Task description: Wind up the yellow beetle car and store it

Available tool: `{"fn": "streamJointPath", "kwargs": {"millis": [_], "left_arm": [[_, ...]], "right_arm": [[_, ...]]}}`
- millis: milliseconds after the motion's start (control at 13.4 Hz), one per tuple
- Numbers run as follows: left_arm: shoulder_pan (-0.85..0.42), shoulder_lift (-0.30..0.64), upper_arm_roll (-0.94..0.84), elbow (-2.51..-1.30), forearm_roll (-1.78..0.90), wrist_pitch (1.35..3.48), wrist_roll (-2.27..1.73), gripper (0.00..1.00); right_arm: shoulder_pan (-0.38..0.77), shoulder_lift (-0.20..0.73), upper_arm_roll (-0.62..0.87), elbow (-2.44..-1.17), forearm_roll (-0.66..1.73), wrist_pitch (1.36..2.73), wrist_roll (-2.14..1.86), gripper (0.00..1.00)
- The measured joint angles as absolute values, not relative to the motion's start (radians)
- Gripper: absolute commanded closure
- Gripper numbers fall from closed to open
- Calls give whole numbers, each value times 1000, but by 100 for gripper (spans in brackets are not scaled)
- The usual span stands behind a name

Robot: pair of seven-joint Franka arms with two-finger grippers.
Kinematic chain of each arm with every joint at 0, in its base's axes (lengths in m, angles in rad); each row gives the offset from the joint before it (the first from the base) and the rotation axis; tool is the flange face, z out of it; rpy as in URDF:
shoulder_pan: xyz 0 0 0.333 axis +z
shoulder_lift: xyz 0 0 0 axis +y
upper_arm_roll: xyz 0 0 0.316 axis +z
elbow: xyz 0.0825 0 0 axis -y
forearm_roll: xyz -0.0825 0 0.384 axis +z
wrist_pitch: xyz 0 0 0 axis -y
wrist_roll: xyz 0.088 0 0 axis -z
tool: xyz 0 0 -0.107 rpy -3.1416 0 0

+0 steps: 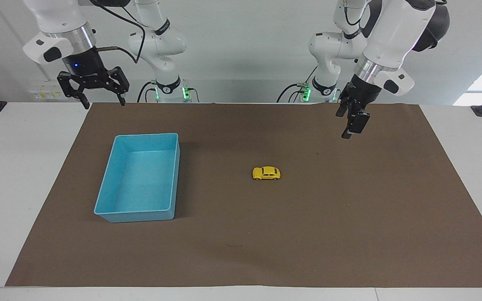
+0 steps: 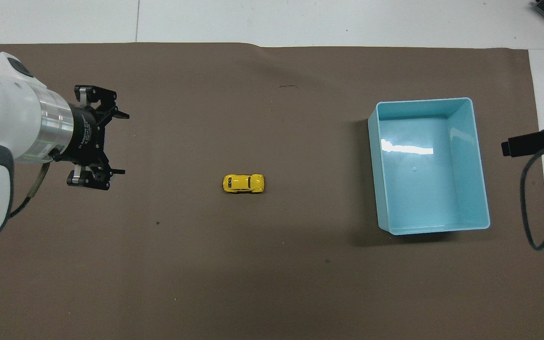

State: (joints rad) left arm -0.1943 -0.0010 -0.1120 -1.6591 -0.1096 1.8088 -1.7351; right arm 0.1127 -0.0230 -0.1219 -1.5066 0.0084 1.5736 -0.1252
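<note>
The yellow beetle car (image 1: 266, 173) stands on its wheels in the middle of the brown mat, also in the overhead view (image 2: 243, 183). The blue bin (image 1: 134, 216) sits empty toward the right arm's end, also in the overhead view (image 2: 428, 179). My left gripper (image 1: 348, 125) is open and empty, up in the air over the mat toward the left arm's end, apart from the car; it also shows in the overhead view (image 2: 120, 144). My right gripper (image 1: 103, 101) is open and empty, waiting raised over the mat's edge by its base.
The brown mat (image 1: 349, 217) covers most of the white table. A black part and cable of the right arm (image 2: 522, 144) show at the overhead view's edge beside the bin.
</note>
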Motion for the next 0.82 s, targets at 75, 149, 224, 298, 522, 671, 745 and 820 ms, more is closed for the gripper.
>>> {"fn": "streamJointPath", "kwargs": {"millis": [75,149,224,298,522,671,745,820], "left_arm": [[-205,4,-112,-1661,-110,1814,-1755,0],[-215,8,-113,-1663,-110,1817,-1774,0],[-225,13,-112,-1664,-110,1818,-1796,0],[-237,18,-112,-1665,-110,1819,-1824,0],[-296,55,-112,-1670,-103,1834,-1915,0],[-349,98,-112,-1671,-75,1842,-1986,0],[-378,124,-112,-1671,-63,1848,-2015,0],[-405,151,-112,-1672,-51,1857,-2039,0]], "right_arm": [[113,-23,-122,-1507,8,1574,-125,0],[113,-23,-122,-1507,8,1574,-125,0],[113,-23,-122,-1507,8,1574,-125,0],[113,-23,-122,-1507,8,1574,-125,0],[113,-23,-122,-1507,8,1574,-125,0],[113,-23,-122,-1507,8,1574,-125,0],[113,-23,-122,-1507,8,1574,-125,0],[113,-23,-122,-1507,8,1574,-125,0]]}}
